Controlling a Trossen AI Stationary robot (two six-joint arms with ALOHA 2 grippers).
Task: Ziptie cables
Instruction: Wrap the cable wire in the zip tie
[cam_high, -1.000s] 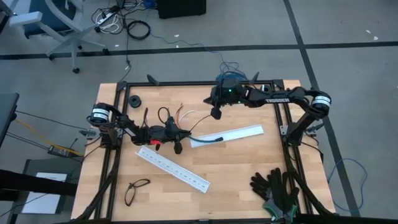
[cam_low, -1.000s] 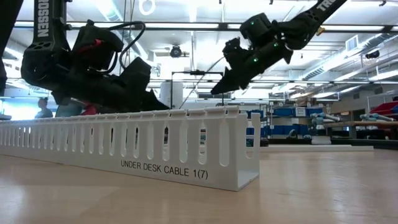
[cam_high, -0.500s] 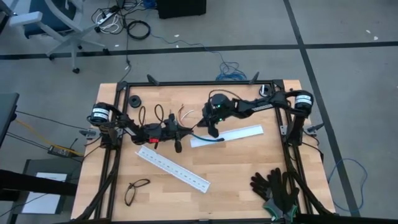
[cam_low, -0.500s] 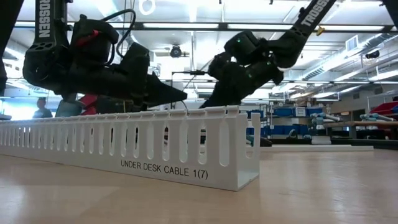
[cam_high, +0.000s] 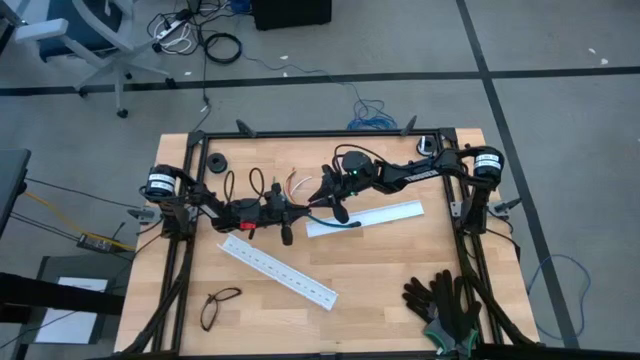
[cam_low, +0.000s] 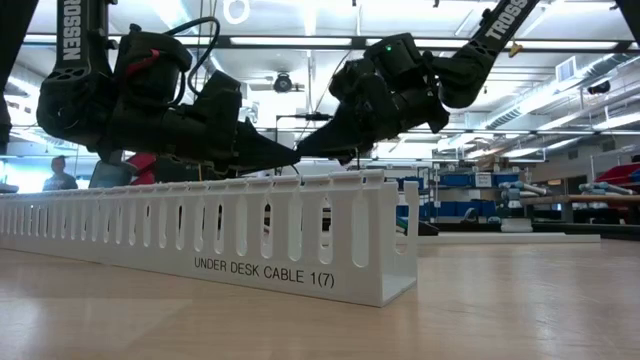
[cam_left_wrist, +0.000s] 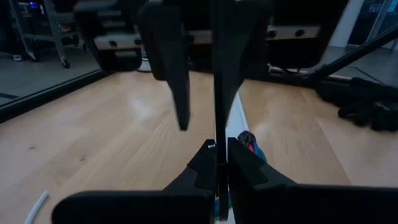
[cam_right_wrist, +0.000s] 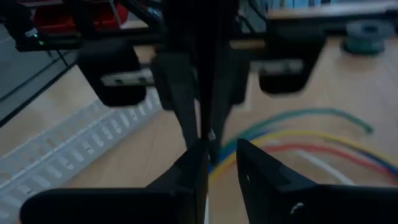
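Two grippers meet mid-bench | left gripper (cam_high: 292, 212) fingers closed, apparently pinching a thin strip | right gripper (cam_high: 322, 194) fingers narrowly parted | cables (cam_high: 295, 186) toward far edge: light, limp, likely splay; grip near sheathed end.

Even, soft light fills the overhead view, with only faint shadows on the table (cam_high: 380, 270). At table height, bright ceiling strip lights (cam_low: 300, 40) backlight both arms into silhouettes. Both wrist views are dim, and their near fingers (cam_left_wrist: 239, 168) blur out of focus.
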